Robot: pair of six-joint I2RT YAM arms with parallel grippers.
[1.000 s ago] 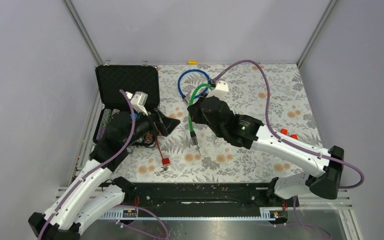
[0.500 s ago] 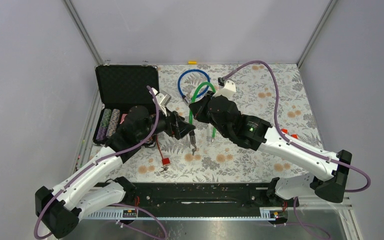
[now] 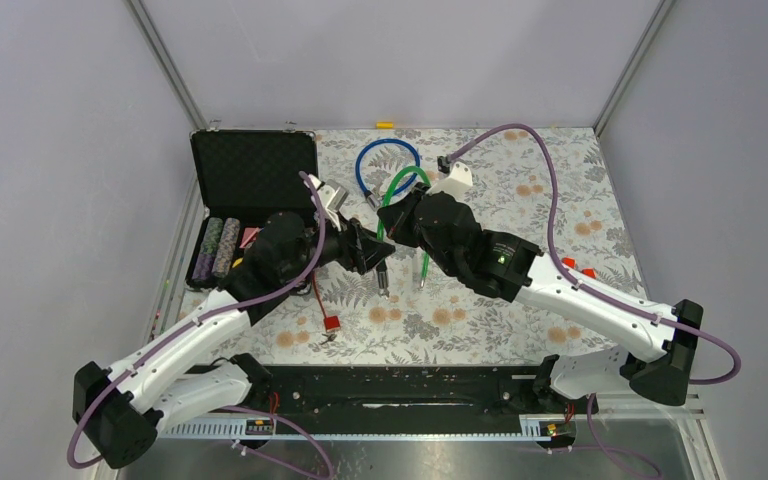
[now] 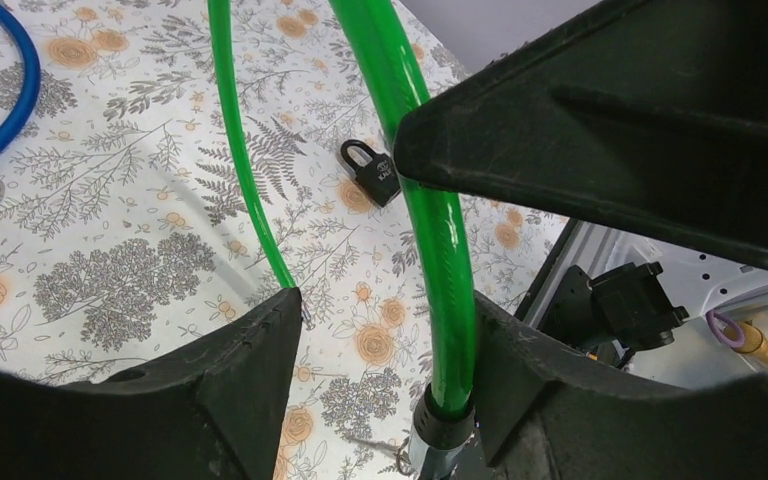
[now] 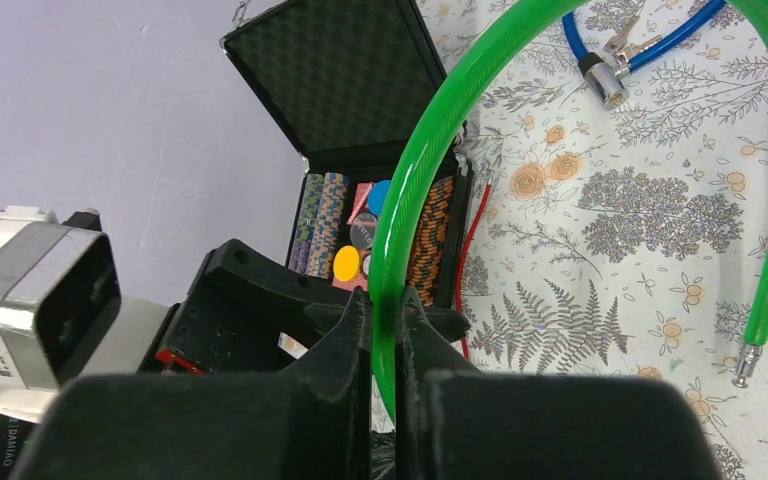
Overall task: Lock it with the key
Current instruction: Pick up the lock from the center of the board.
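A green cable lock [image 3: 392, 190] arches above the flowered table, both ends hanging down. My right gripper [image 5: 385, 300] is shut on the cable partway along one leg. My left gripper [image 4: 390, 310] is open around the thick leg [image 4: 442, 250], just above its black collar [image 4: 440, 425]. The cable rests against the right finger, with a gap to the left finger [image 4: 260, 340]. The thin end with its metal pin [image 5: 743, 375] hangs free. A red tag with small keys [image 3: 330, 326] lies on the table near the front.
An open black case [image 3: 253, 170] holding poker chips sits at the back left. A blue cable lock [image 3: 385, 160] lies coiled behind the green one. A small black padlock [image 4: 368, 170] lies on the table. Red objects [image 3: 575, 267] are at the right.
My left arm has swung right from the case to the hanging green cable, and its jaws have narrowed around it. The right gripper has kept hold and shifted slightly.
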